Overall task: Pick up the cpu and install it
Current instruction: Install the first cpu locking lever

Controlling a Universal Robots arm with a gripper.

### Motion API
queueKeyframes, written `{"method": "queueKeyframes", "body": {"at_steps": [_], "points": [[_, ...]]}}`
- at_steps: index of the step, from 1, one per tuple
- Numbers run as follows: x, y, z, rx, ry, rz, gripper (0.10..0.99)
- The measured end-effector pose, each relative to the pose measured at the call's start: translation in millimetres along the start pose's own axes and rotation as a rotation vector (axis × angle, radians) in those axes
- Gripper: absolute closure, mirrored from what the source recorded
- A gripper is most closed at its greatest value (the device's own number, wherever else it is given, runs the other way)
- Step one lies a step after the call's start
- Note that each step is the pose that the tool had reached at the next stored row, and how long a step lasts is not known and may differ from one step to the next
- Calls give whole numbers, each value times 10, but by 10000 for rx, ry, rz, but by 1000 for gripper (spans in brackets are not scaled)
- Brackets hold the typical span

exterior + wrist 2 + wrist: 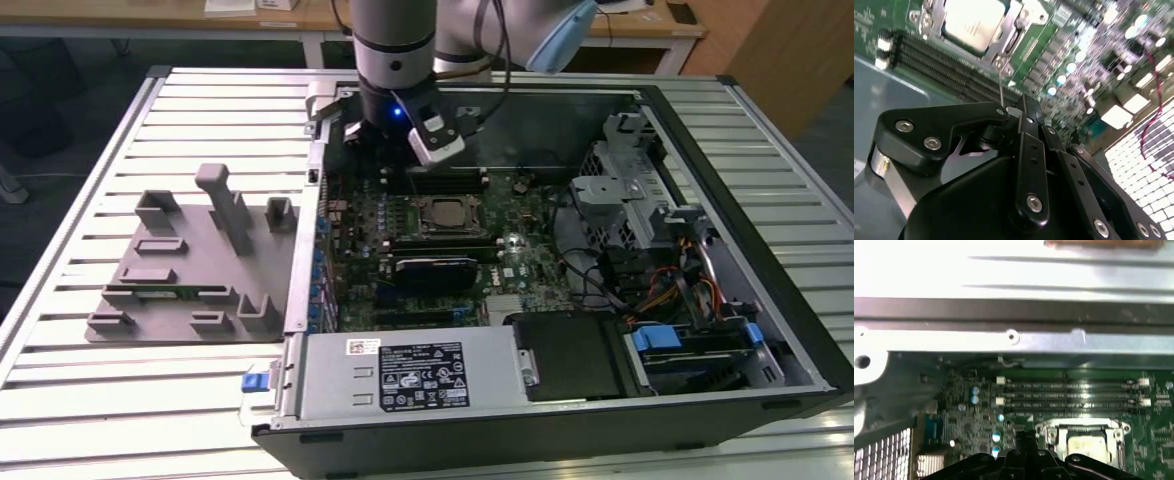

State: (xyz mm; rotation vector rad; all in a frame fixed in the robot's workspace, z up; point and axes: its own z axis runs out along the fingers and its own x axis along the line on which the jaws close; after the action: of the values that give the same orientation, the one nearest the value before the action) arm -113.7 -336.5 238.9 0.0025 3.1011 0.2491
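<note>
Nearest you, along the front edge of the case (534,440), the silver power supply (350,385) carries a black label (424,377) dense with white print and marks. Past it the cpu (441,215) lies flat, silvery top up, inside the metal frame of its socket at the middle of the motherboard (521,260). Farther on, toward the case's back wall, your gripper (1026,436) hangs near the memory slots (1074,395), apart from the cpu, its fingers drawn together with nothing between them.
</note>
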Motion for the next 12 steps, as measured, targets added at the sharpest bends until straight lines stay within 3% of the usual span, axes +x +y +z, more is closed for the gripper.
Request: {"method": "queueKeyframes", "body": {"at_steps": [3,8,12], "points": [[13,-4,-1,-425,1,12,980],[11,-4,-1,-467,1,14,980],[-63,-3,1,-467,1,15,980]]}}
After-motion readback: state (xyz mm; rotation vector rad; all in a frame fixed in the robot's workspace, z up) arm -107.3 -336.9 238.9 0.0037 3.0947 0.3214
